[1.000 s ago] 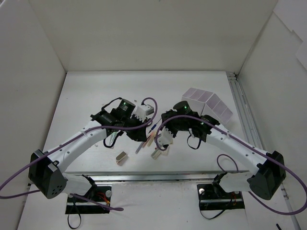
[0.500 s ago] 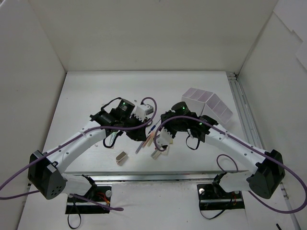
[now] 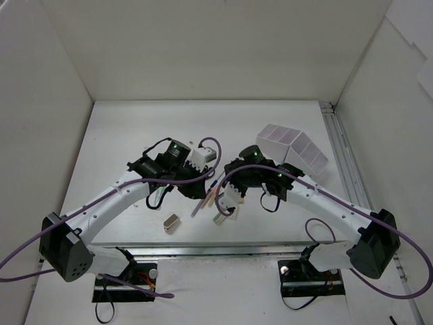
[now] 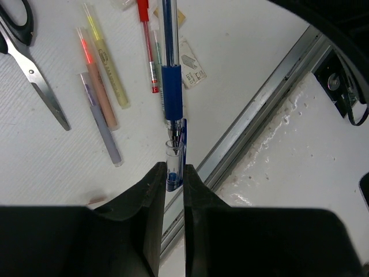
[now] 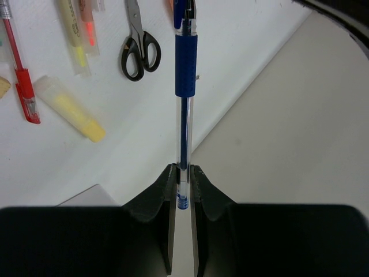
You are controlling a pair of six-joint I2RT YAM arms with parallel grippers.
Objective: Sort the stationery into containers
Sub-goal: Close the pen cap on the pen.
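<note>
Pen [image 4: 172,86] looks light, stiff, slick, hanging toward the table's [image 3: 122,135] near edge. Left gripper [image 4: 173,170] pinches its cap end, right gripper [image 5: 183,170] its tail. Its rubbery middle would hold surer.

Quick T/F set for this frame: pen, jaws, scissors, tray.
1. The left jaws and right jaws are both shut on one blue pen. True.
2. The left jaws hold its capped end. True.
3. The scissors sit in the tray. False: they lie on the table.
4. The right jaws hold the red pen. False: it lies loose on the table; the right jaws hold the blue pen's rear end.
</note>
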